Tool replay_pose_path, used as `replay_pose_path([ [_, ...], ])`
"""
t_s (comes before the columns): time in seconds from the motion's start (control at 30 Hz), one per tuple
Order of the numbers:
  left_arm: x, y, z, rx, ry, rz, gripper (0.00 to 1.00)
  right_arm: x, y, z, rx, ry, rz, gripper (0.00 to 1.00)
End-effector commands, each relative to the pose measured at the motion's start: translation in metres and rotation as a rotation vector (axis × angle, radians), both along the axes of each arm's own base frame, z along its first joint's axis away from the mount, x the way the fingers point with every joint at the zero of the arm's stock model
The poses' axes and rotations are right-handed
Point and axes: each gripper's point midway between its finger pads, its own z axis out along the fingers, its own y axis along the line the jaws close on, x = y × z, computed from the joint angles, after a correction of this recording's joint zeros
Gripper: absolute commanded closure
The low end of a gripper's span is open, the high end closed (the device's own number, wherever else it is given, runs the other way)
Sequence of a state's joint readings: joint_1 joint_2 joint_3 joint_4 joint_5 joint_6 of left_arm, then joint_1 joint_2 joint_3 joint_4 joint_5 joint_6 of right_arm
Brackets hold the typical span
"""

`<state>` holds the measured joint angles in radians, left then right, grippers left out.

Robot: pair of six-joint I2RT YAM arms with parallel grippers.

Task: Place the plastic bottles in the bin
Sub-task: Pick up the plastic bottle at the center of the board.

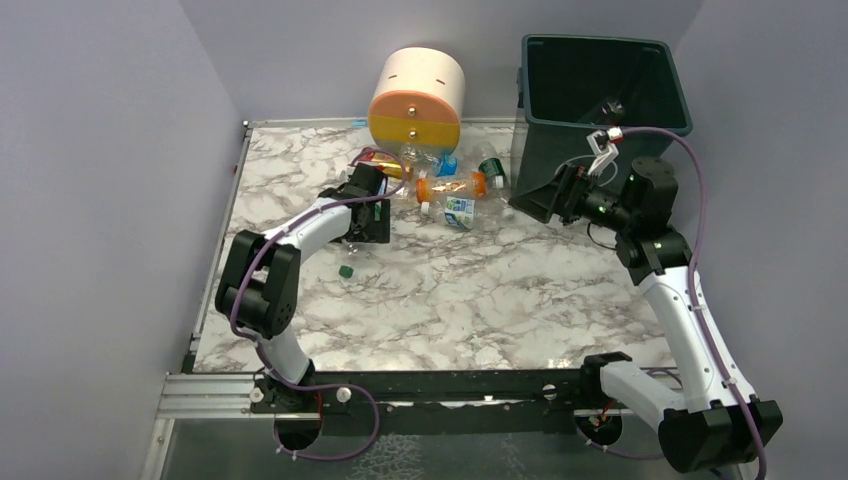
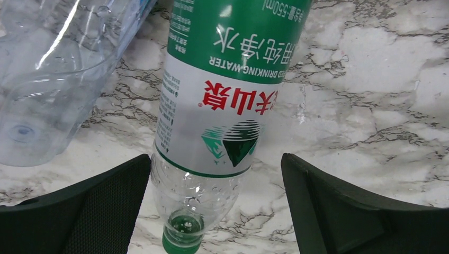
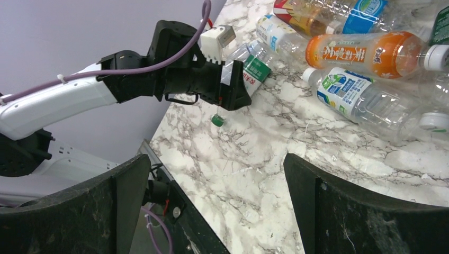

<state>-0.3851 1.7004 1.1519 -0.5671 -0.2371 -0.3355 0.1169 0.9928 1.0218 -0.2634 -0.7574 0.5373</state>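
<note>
Marble worktop [image 1: 450, 300], pale walls around it, and the plastic bottles [image 1: 455, 190] lie heaped near the far edge in front of a round drawer unit [image 1: 417, 95]. The bin [image 1: 598, 41] stands at the far right corner. Left gripper [image 2: 216, 161] is spread wide, its jaws either side of a green-labelled bottle [image 2: 233, 63] at the left of the heap, cap towards the near edge, not yet pinched. Right gripper [image 3: 217, 161] is wide open too and empty, just before the bin. It looks like the reach for a pick. Next, the left must close squarely on the bottle's body, lift it, and carry it across to the bin.
</note>
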Motion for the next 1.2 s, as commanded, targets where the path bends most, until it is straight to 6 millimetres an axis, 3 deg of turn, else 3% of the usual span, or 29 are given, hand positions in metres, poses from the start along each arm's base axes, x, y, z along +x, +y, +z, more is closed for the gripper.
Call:
replay_pose_path([
  [0.0,0.010,0.000,-0.005,0.019,0.007,-0.008,0.01,-0.010,0.002,-0.003,-0.002,-0.005,0.032,0.00],
  [0.23,0.011,-0.001,-0.010,0.019,0.018,-0.009,0.04,-0.009,0.002,-0.005,-0.003,-0.001,0.027,0.00],
  [0.53,0.011,0.000,0.000,0.014,-0.006,0.002,0.29,-0.009,0.002,-0.007,0.002,0.006,0.030,0.00],
  [0.77,0.009,-0.001,0.010,-0.006,-0.018,0.009,0.33,-0.011,0.002,-0.009,0.002,0.009,0.029,0.00],
  [1.17,-0.001,-0.041,0.104,-0.290,-0.159,-0.072,0.34,-0.012,0.008,0.001,0.037,0.020,0.064,0.00],
])
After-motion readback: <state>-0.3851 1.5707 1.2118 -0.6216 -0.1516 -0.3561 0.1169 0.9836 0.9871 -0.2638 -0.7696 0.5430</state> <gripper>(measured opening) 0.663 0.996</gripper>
